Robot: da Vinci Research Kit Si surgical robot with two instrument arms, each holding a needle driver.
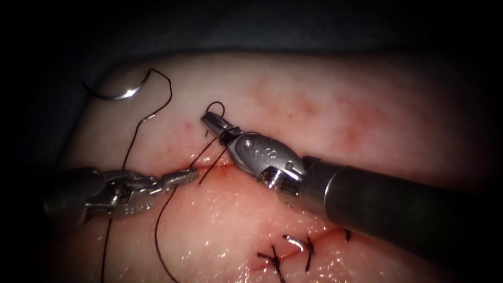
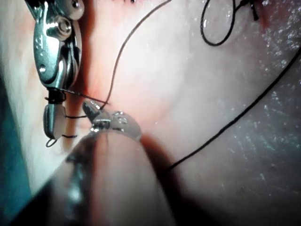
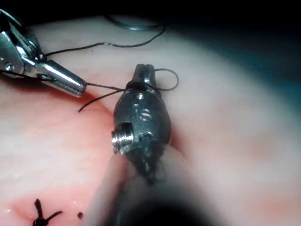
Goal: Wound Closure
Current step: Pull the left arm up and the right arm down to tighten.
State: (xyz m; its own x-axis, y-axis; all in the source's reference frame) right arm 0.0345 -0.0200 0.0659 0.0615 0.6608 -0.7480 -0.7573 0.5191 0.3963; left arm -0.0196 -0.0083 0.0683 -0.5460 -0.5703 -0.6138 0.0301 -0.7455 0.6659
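Curved steel needle (image 1: 119, 93) free on tissue, upper left, nearer left tool (image 1: 183, 177), clamped on dark thread (image 1: 137, 131). Right tool (image 1: 212, 121) closed, thread wrapped round jaws.

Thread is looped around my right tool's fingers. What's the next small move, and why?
Probably pull the tools apart to draw the loops off the right tool over the short thread end it grips. The left tool appears shut on the thread at the cut; the needle lies free on the tissue.

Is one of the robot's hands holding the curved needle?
No, the needle lies loose on the tissue at the far left, away from the left hand and right hand.
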